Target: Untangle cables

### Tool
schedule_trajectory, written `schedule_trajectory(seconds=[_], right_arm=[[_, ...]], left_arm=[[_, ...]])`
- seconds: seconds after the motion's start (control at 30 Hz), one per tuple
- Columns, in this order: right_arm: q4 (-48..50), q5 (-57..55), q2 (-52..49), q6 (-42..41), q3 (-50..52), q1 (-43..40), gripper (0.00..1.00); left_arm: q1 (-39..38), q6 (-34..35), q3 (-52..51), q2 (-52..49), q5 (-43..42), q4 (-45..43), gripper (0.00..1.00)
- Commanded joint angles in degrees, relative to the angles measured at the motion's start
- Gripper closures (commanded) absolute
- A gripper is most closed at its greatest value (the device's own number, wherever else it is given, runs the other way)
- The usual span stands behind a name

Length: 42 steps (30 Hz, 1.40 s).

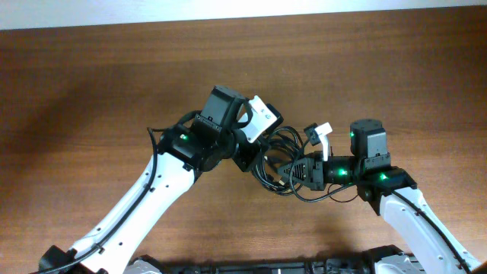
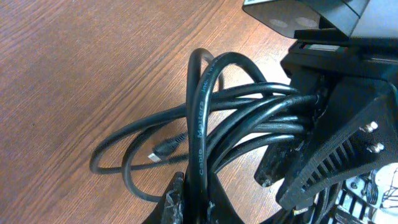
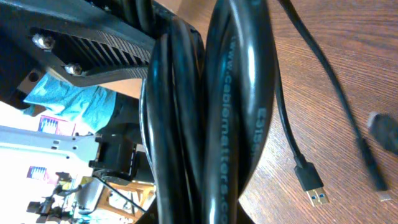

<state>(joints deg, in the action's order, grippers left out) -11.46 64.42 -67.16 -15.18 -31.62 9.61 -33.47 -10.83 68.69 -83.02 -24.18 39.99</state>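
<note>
Pinching tangled thin black cables [image 2: 200, 112] with my left gripper [image 2: 189, 206], my right gripper [image 1: 291, 173] clamped on them too, mid brown wooden desk [image 1: 91, 91].

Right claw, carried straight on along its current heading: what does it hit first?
The right claw is shut on the cables, so those come first; just behind them, likely the left claw, though depth is unclear.

One tangled bundle of cables [image 1: 270, 164], two arms [image 1: 163, 179], and one table [image 1: 91, 91].

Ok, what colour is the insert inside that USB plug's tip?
The USB plug insert is white; clearest in right wrist view.
</note>
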Motion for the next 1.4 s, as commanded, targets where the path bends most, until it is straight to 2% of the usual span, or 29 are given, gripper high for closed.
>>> schedule_trajectory(seconds=[0.0, 0.07, 0.2, 0.4, 0.57, 0.6, 0.63, 0.7, 0.73, 0.87, 0.9, 0.93, 1.03, 1.1, 1.13, 1.17, 1.2, 1.23, 1.3, 1.37], right_arm=[[-0.24, -4.2, -0.09, -0.61, -0.11, 0.5, 0.96], [-0.26, -5.42, -0.09, -1.31, -0.11, 0.5, 0.96], [-0.31, -8.85, -0.09, -1.92, -0.11, 0.5, 0.96], [-0.26, -15.02, -0.09, -5.55, -0.11, 0.5, 0.96], [-0.26, -17.7, -0.09, -7.87, -0.11, 0.5, 0.96], [-0.24, -17.75, -0.09, -7.89, -0.11, 0.5, 0.96], [-0.22, -17.75, -0.09, -7.89, -0.11, 0.5, 0.96], [-0.22, -17.73, -0.09, -8.15, -0.11, 0.5, 0.96], [-0.15, -17.75, -0.09, -8.83, -0.11, 0.5, 0.96], [4.76, -17.22, -0.07, -11.5, -0.11, 0.5, 0.96], [6.67, -16.79, -0.09, -11.47, -0.11, 0.5, 0.96], [8.11, -16.65, -0.09, -11.23, -0.11, 0.5, 0.96], [9.38, -16.72, -0.09, -6.19, -0.11, 0.5, 0.96], [9.4, -17.2, -0.09, -6.1, -0.11, 0.5, 0.96], [9.4, -17.16, -0.09, -6.19, -0.11, 0.5, 0.96], [9.33, -17.09, -0.09, -6.29, -0.11, 0.5, 0.96], [9.16, -17.09, -0.09, -6.29, -0.11, 0.5, 0.96], [9.16, -17.07, -0.09, -6.32, -0.11, 0.5, 0.96], [9.16, -17.07, -0.09, -6.29, -0.11, 0.5, 0.96], [9.14, -17.07, -0.09, -6.29, -0.11, 0.5, 0.96]], left_arm=[[0.26, 2.69, 1.29, 0.35, 5.35, -0.04, 1.0], [0.63, 3.56, 1.29, 0.46, 7.56, 0.42, 1.0], [4.79, 10.91, 1.29, 1.73, 16.26, 2.12, 1.0], [12.5, 19.91, 1.29, 3.63, 16.52, 2.34, 1.0], [14.67, 20.46, 1.29, 3.63, 16.79, 2.19, 0.98], [15.17, 20.48, 1.29, 3.63, 16.74, 2.03, 0.91], [15.63, 20.48, 1.29, 3.63, 16.72, 1.95, 0.8], [15.8, 20.48, 1.29, 3.61, 16.5, 2.1, 0.48], [15.76, 20.48, 1.29, 3.61, 16.48, 2.25, 0.4], [15.58, 20.48, 1.27, 3.61, 13.66, 5.99, 0.36], [15.58, 20.48, 1.16, 3.58, 11.54, 7.23, 0.32], [15.58, 20.46, 0.98, 3.58, 9.68, 7.74, 0.23], [15.58, 19.76, 0.72, 3.58, 4.24, 8.59, 0.14], [15.58, 14.43, 0.72, 3.61, -1.05, 8.7, 0.16], [15.39, 8.24, 0.68, 3.58, -5.97, 8.68, 0.21], [14.88, 3.04, 0.68, 3.58, -9.77, 8.63, 0.21], [14.32, 1.11, 0.68, 3.58, -10.93, 8.39, 0.21], [13.27, 0.83, 0.68, 3.58, -10.29, 7.58, 0.21], [11.26, 1.27, 0.68, 3.5, -7.78, 6.73, 0.28], [8.83, 8.2, 0.68, 3.19, -2.67, 6.36, 0.33]])
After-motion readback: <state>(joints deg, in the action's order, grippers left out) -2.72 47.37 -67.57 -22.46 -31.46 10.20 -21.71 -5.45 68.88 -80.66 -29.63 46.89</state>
